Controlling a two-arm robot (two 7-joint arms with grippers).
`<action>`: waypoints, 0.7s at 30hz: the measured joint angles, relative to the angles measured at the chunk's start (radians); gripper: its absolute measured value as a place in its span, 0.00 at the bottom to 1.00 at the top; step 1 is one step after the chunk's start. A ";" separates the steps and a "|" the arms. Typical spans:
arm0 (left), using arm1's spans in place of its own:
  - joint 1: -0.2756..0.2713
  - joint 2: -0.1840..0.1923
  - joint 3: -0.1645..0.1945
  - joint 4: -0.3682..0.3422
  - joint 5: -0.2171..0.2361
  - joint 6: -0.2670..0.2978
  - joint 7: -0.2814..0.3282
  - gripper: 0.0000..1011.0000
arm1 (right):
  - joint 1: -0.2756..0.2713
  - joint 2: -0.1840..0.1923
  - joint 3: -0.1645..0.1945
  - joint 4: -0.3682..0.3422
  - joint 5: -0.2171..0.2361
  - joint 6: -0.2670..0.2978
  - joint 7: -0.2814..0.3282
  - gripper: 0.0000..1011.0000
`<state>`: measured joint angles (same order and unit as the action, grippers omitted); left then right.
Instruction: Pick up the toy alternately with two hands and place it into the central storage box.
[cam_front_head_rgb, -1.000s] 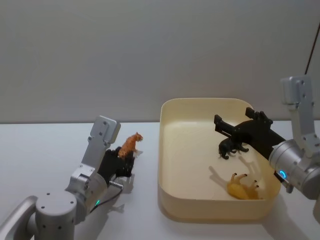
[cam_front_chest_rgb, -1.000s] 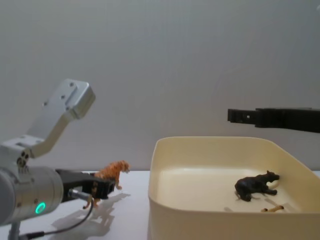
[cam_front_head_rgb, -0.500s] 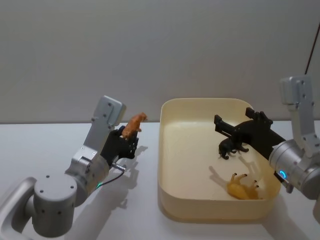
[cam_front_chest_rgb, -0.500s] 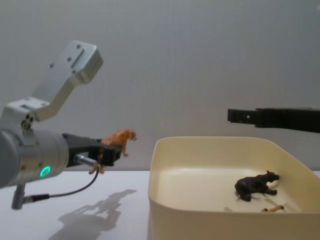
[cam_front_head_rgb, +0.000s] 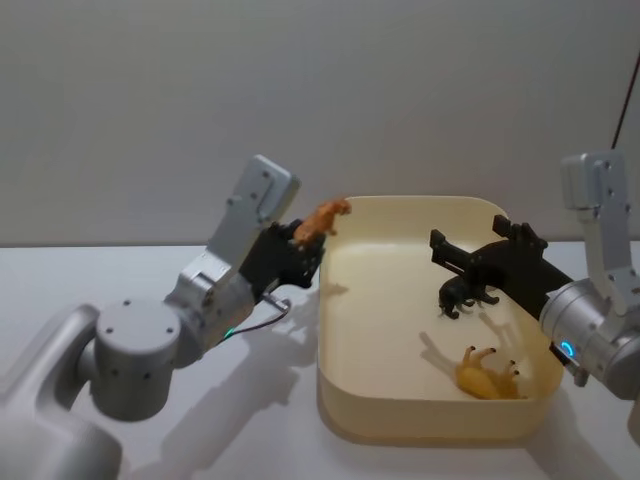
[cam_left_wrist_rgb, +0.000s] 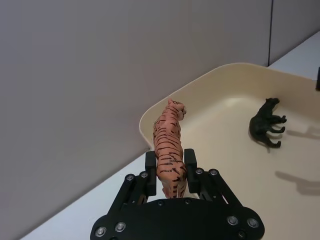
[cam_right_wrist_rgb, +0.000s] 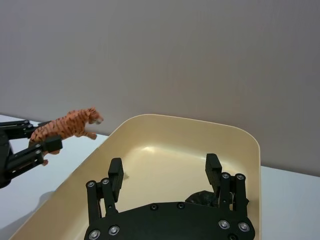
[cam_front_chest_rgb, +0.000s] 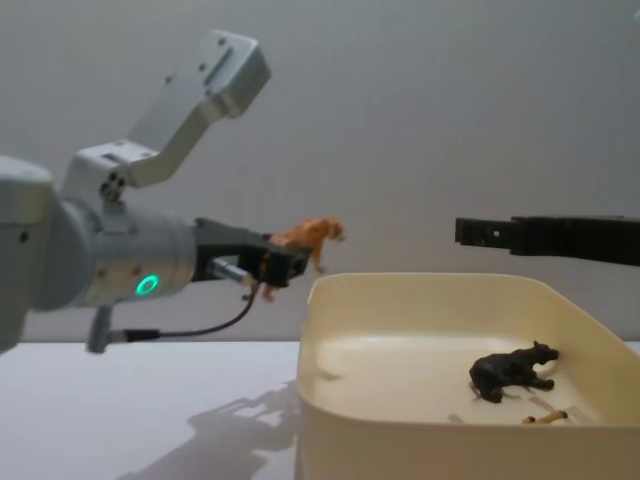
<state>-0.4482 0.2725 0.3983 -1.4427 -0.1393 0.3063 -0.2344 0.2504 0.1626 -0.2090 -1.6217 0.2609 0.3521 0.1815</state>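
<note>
The left gripper (cam_front_head_rgb: 300, 252) clamps an orange tiger figure (cam_front_head_rgb: 322, 217) by its hindquarters, holding it in the air at the far-left corner of the cream storage box (cam_front_head_rgb: 335, 400). The right gripper (cam_front_head_rgb: 458, 252) hovers spread wide and empty above the box's right side, over a black animal figure (cam_front_head_rgb: 463, 294) and a yellow one (cam_front_head_rgb: 487, 373) lying inside.

The large cream-yellow plastic storage box (cam_front_head_rgb: 430, 420) lies open at the top, and most of its floor from centre toward nine o'clock is bare, leaving room to descend there. The left gripper (cam_front_head_rgb: 300, 252), clamped on the orange striped toy tiger (cam_front_head_rgb: 322, 217), hangs above the box's rim at about ten o'clock. The black pronged right gripper (cam_front_head_rgb: 470, 250), fingers spread, hangs over the box toward two o'clock, blocking that side. Beneath it the small black toy animal (cam_front_head_rgb: 465, 294) and, at four o'clock, the yellow toy animal (cam_front_head_rgb: 487, 374) occupy the floor.
</note>
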 joint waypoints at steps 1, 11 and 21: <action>-0.008 -0.005 0.001 0.008 0.004 -0.004 -0.009 0.30 | 0.000 0.000 0.000 0.000 0.000 0.000 0.000 0.99; -0.097 -0.064 0.017 0.118 0.040 -0.047 -0.085 0.30 | 0.000 0.000 0.000 0.000 0.000 0.000 0.000 0.99; -0.141 -0.095 0.026 0.178 0.058 -0.073 -0.113 0.58 | 0.000 0.000 0.000 0.000 0.000 0.000 0.000 0.99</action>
<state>-0.5888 0.1774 0.4246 -1.2652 -0.0815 0.2328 -0.3471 0.2504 0.1626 -0.2090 -1.6217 0.2609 0.3521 0.1814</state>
